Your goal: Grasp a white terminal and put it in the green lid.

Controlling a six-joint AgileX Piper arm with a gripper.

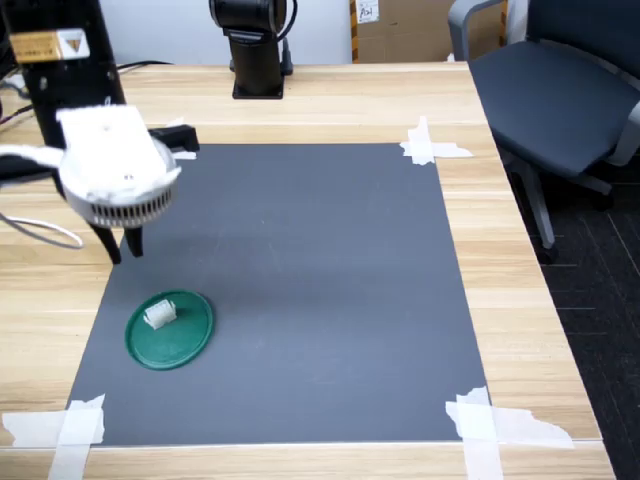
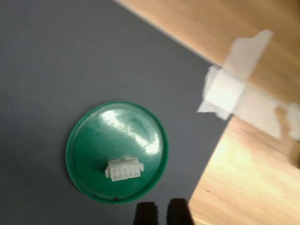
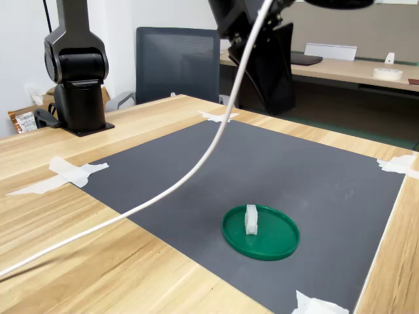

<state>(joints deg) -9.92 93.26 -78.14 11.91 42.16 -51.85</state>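
Looking down through the wrist view, I see the two dark fingers (image 2: 146, 213) side by side with only a thin slit between them and nothing held, so I read them as closed and empty. Just past them lies the green lid (image 2: 89, 140) on the grey mat (image 2: 56, 56), and the white terminal (image 2: 124, 168) rests inside the lid, off centre toward the rim. In the first exterior view the white terminal (image 1: 160, 316) sits left of the middle of the green lid (image 1: 185, 340), near the mat's front left corner. Above and behind the lid hangs the gripper (image 1: 127, 245), clear of both, its white housing (image 1: 112, 165) over it. In the second exterior view a white cable (image 3: 196, 163) sweeps across the desk (image 3: 98, 261). Farther back, tape strips (image 1: 432, 146) pin the mat's corners, and an office chair (image 1: 550, 90) stands beside the desk.
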